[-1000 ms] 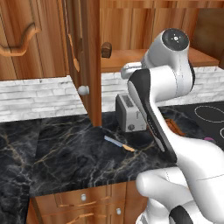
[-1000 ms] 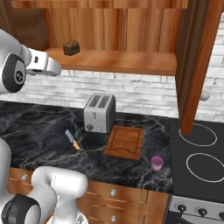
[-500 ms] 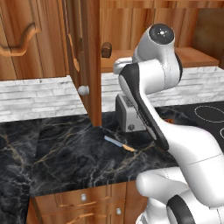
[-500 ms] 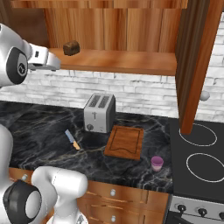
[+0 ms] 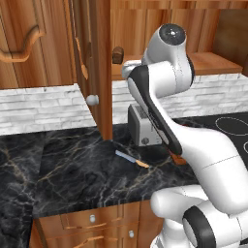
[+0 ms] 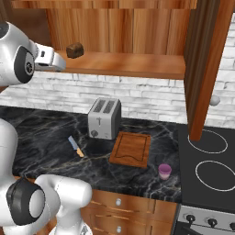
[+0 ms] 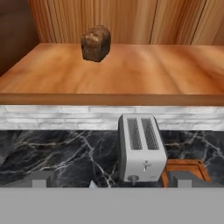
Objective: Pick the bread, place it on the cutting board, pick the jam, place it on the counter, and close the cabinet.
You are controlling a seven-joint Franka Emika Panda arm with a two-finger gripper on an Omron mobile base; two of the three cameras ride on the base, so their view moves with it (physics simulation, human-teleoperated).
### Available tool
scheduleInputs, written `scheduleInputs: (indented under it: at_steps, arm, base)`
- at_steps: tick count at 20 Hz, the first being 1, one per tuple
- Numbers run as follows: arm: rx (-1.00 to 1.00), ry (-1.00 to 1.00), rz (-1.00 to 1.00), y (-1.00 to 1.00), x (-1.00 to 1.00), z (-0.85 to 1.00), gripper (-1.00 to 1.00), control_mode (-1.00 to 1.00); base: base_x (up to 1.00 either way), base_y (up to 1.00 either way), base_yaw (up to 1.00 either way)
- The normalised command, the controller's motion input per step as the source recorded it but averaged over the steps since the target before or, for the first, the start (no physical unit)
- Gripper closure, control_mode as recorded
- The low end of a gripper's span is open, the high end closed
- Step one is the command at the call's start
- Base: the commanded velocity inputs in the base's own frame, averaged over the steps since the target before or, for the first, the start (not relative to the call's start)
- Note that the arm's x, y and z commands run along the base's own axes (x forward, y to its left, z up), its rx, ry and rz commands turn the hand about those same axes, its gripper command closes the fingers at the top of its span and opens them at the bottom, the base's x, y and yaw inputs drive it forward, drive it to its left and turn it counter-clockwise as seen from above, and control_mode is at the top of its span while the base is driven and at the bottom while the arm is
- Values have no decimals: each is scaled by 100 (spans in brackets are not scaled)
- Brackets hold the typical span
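The bread (image 6: 75, 49) (image 7: 96, 43) (image 5: 117, 54), a small dark brown chunk, sits on the shelf of the open cabinet (image 6: 133, 64). My gripper (image 6: 62, 63) (image 7: 111, 179) is level with the shelf's front edge, left of the bread and short of it, open and empty. The cutting board (image 6: 131, 149) (image 7: 183, 168) lies on the black marble counter (image 6: 46, 133) right of the toaster. The jam (image 6: 165, 171), a small purple-topped jar, stands on the counter near the front edge.
A silver toaster (image 6: 104, 118) (image 7: 142, 148) stands under the shelf. A knife (image 6: 75, 146) (image 5: 131, 159) lies left of it. The cabinet door (image 6: 206, 69) (image 5: 97, 63) hangs open with a round knob (image 6: 215, 100). A stove (image 6: 211, 156) is on the right.
The arm has swung left and risen slightly, bringing the hand closer to the shelf. The jaws stay open; bread, jam and board have not moved.
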Motion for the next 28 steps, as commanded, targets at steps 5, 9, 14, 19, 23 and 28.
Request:
scheduleInputs:
  at_steps: [5,9,14,19,23,28]
  arm:
    - [7,0,3,0,12,0,-100,-100]
    - [2,0,2,0,10,0,-100,-100]
    - [0,0,1,0,16,0,-100,-100]
    - [0,0,0,0,27,0,-100,-100]
    - [0,0,0,5,37,0,-100,-100]
    - [0,0,0,2,36,0,-100,-100]
  base:
    - [0,0,0]
    - [0,0,0]
    - [0,0,0]
    - [0,0,0]
    - [0,0,0]
    - [0,0,0]
